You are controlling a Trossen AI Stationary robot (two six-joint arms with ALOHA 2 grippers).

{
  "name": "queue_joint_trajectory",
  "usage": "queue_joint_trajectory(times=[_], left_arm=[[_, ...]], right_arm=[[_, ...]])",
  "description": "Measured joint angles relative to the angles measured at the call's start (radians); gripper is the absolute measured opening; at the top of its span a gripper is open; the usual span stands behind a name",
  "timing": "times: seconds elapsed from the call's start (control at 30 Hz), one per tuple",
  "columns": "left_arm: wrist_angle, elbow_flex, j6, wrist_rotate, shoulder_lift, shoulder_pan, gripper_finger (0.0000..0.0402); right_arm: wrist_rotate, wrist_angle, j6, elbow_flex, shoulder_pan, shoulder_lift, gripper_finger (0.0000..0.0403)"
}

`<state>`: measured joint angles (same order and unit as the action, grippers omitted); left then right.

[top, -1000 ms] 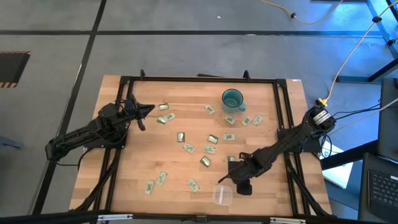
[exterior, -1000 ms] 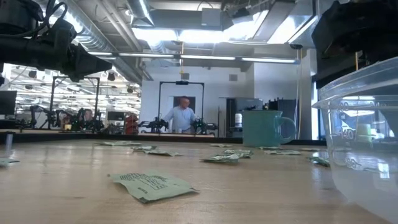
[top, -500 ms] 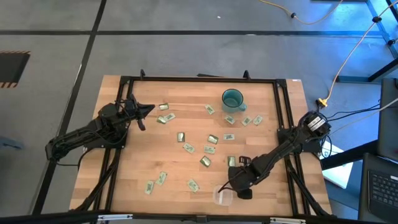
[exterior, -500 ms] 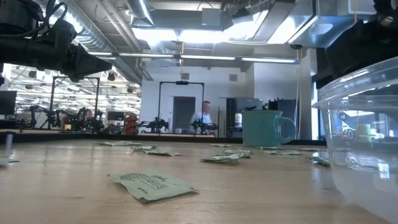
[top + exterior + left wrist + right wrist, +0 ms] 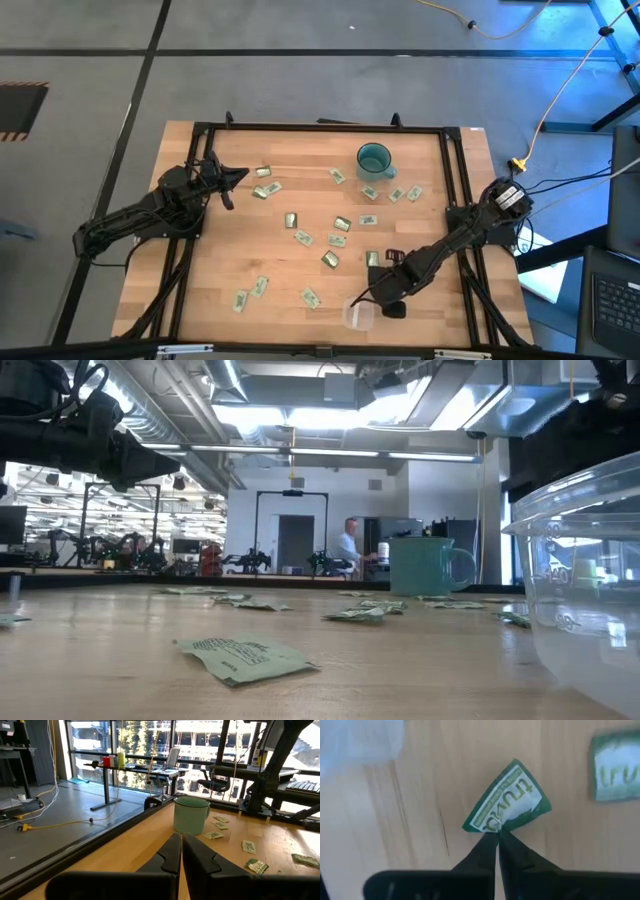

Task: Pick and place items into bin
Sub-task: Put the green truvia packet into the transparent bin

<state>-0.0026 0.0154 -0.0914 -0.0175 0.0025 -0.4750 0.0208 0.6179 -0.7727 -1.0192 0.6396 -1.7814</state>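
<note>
Several small green-and-white packets lie flat on the wooden table (image 5: 300, 200), among them one (image 5: 330, 259) near the middle and one (image 5: 245, 657) close in the low view. The clear bin (image 5: 358, 315) stands at the near edge, large in the low view (image 5: 590, 590). My right gripper (image 5: 371, 296) points down beside the bin, shut on one packet (image 5: 507, 800), which the arm hides from above. My left gripper (image 5: 240, 175) is shut and level over the far left of the table, holding nothing (image 5: 181, 845). My right gripper pinches the packet's edge (image 5: 492, 826) between its two fingertips, near one corner, coming from above and pointing down. The rest of the packet spreads out beyond the fingers, creased at the pinch. Whether it is off the wood, I cannot tell.
A teal mug (image 5: 374, 160) with a handle stands at the far middle-right, packets around it (image 5: 191, 815). Another packet (image 5: 615, 767) lies close to the held one. Black frame rails (image 5: 460, 200) run along the table's edges. A person moves in the room behind.
My right gripper has shifted a little toward the table's near edge and sunk closer to the wood beside the bin. The bin and the scattered packets have stayed where they were.
</note>
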Motion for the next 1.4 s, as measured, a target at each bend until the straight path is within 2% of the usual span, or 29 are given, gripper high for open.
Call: queue_joint_trajectory(times=[0.17, 0.27, 0.47, 0.57, 0.77, 1.13, 1.4], left_arm=[[0.000, 0.000, 0.000, 0.000, 0.000, 0.000, 0.0008], [0.000, 0.000, 0.000, 0.000, 0.000, 0.000, 0.0008], [0.000, 0.000, 0.000, 0.000, 0.000, 0.000, 0.0009], [0.000, 0.000, 0.000, 0.000, 0.000, 0.000, 0.0010], [0.000, 0.000, 0.000, 0.000, 0.000, 0.000, 0.0010], [0.000, 0.000, 0.000, 0.000, 0.000, 0.000, 0.0010], [0.000, 0.000, -0.004, -0.001, 0.000, 0.000, 0.0011]], right_arm=[[-0.026, 0.024, 0.022, -0.098, 0.002, 0.071, 0.0005], [-0.042, 0.066, 0.053, -0.184, 0.000, 0.070, 0.0003], [-0.047, 0.024, 0.159, -0.343, 0.001, 0.066, 0.0009], [-0.051, -0.041, 0.190, -0.352, 0.001, 0.070, 0.0010], [-0.049, -0.041, 0.180, -0.347, 0.001, 0.005, 0.0011], [0.061, 0.013, 0.122, -0.347, 0.001, -0.142, 0.0011], [0.087, 0.029, 0.126, -0.347, 0.001, -0.155, 0.0016]])
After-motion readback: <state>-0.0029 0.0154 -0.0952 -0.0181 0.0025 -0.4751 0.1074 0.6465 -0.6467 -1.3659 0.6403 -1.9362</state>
